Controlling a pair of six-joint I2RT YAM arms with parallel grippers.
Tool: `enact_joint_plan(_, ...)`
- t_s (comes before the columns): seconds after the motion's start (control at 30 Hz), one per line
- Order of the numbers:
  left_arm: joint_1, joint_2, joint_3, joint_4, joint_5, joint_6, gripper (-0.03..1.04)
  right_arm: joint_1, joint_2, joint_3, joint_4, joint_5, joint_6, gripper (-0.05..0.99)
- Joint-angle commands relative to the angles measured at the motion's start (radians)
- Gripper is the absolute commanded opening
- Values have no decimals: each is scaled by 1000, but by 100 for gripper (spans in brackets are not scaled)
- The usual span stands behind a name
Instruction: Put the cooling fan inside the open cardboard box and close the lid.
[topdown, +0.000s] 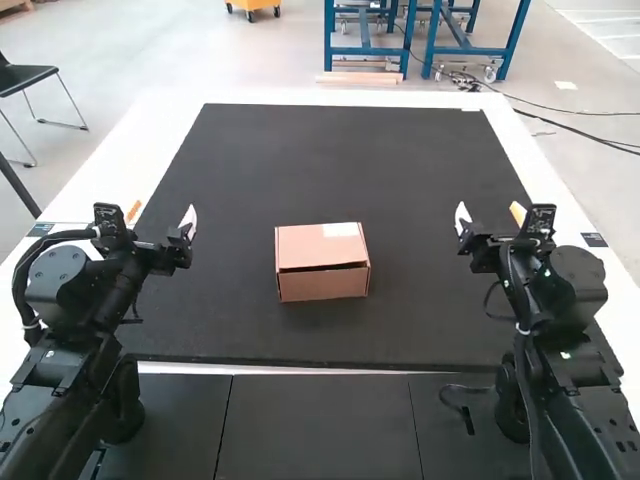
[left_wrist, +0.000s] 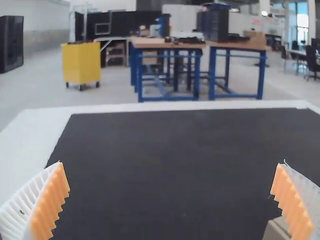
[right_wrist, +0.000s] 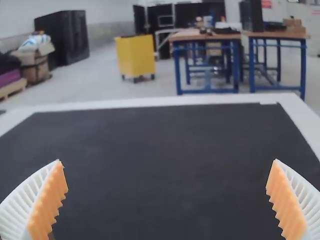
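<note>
A small brown cardboard box (topdown: 322, 262) sits in the middle of the black mat (topdown: 330, 160), its lid flaps down flat and a white label on top. My left gripper (topdown: 160, 216) hovers well to the left of the box, open, with nothing between its white ribbed fingers (left_wrist: 47, 205). My right gripper (topdown: 490, 216) hovers about as far to the right of the box, also open and empty, its orange pads (right_wrist: 285, 205) wide apart. Both grippers point toward the far side of the table, past the box.
The mat covers most of the white table (topdown: 150, 120), and bare mat surrounds the box on all sides. A dark strip (topdown: 320, 420) runs along the table's near edge between the two arm bases.
</note>
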Motion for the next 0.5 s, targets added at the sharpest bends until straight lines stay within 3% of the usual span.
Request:
enact_joint_plan(0.0, 12, -10, -4, -19, 2, -10, 96, -5, -8, -2, -28, 48, 4, 91)
enact_joint_plan(0.13, 29, -9, -6, -107, -23, -3, 96, -1, -8, -2, -94, 49, 77, 91)
enact_joint_plan(0.27, 49, -10, -4, -111, -23, 4, 96, -2, -7, -4, -115, 69, 110, 91)
enact_joint_plan(0.33, 55, -10, -6, -119, -23, 26, 96, -2, -8, -4, -121, 140, 138, 91)
enact_joint_plan(0.47, 90, -10, -6, -120, -23, 32, 96, 2, -8, -4, -137, 158, 130, 91)
